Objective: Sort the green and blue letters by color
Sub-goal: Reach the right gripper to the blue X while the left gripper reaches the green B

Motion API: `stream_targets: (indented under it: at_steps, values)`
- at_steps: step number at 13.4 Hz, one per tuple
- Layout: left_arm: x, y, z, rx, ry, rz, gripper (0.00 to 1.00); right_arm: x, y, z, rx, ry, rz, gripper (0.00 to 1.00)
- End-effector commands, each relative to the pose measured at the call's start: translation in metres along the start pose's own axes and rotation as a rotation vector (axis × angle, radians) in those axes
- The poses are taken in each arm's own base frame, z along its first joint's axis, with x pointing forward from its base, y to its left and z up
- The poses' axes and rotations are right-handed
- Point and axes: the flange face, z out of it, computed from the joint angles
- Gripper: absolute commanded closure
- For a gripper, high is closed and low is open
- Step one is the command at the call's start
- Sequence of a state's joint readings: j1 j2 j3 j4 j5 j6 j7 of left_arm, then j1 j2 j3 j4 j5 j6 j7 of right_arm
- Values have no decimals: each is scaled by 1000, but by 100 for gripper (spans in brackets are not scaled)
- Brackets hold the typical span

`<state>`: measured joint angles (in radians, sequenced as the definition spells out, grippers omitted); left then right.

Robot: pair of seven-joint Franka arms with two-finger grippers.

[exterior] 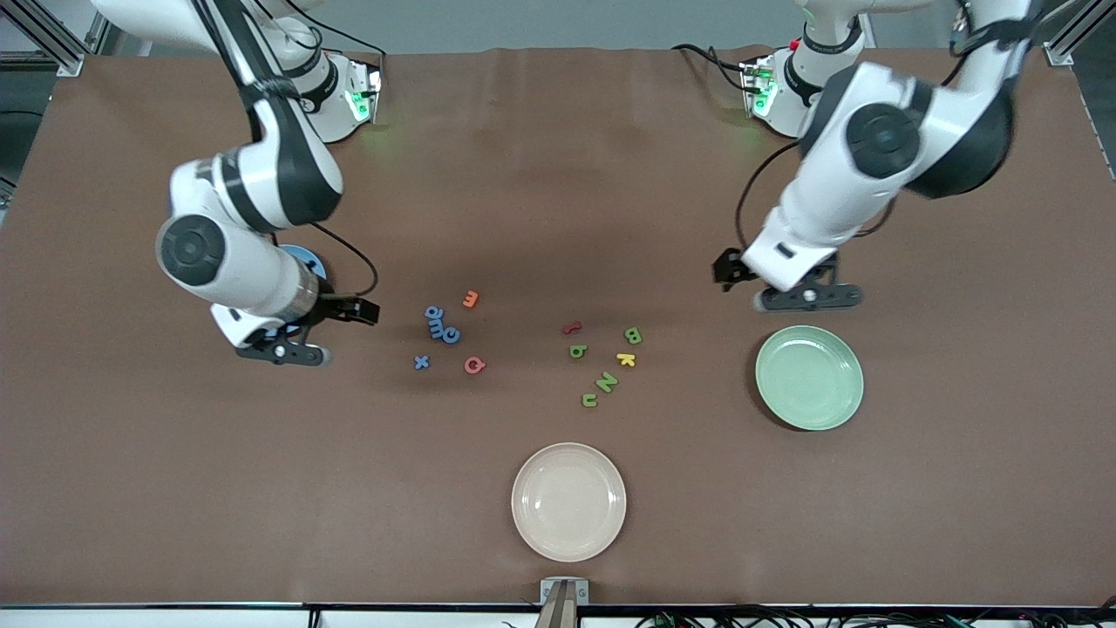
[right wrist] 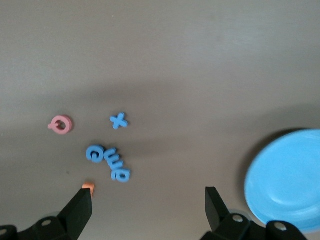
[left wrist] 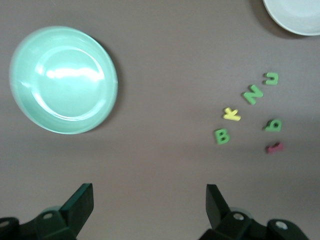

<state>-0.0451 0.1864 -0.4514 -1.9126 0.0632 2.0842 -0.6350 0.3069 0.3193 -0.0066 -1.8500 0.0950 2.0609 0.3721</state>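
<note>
1. Nearest the front camera, a cream plate (exterior: 568, 501) sits bare on the brown tabletop (exterior: 558, 174), with a green plate (exterior: 809, 377) farther back toward the left arm's end.
2. Next come the green letters (exterior: 608, 381) — an N and a u in a short diagonal line, a b and a B a little farther back — beside a yellow K (exterior: 626, 358) and a red letter (exterior: 571, 329).
3. Toward the right arm's end lie the blue letters (exterior: 440, 325): an x alone, three more touching in a short row that runs slantwise, near a pink letter (exterior: 474, 365) and an orange letter (exterior: 471, 299).
4. Thin and flat, the letters look light and stiff — likely best pinched across a stroke's edges.
5. The left gripper (left wrist: 150, 202) hovers over bare tabletop by the green plate, fingers spread wide and holding nothing.
6. The right gripper (right wrist: 149, 205) hangs beside a blue plate (right wrist: 290, 177), likewise agape and empty.
</note>
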Motion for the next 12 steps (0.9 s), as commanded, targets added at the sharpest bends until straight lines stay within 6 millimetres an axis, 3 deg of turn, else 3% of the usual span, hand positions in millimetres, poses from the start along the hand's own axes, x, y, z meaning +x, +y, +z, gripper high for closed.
stream_targets:
  at_steps: [1, 3, 6, 9, 12]
  values:
    - [-4, 45, 67, 18, 19, -156, 5, 11, -20, 40, 17, 34, -32, 0]
    - [-12, 69, 112, 25, 24, -252, 10, 22, -23, 70, 20, 67, -146, 0]
    - [-17, 87, 157, 10, 1, -360, 17, 23, -31, 95, 16, 73, -164, 0]
    - [-17, 107, 187, 2, -33, -393, 26, 20, -44, 120, 6, 70, -189, 1]
    - [-13, 121, 207, -4, -56, -431, 31, 19, -50, 139, -7, 54, -207, 16]
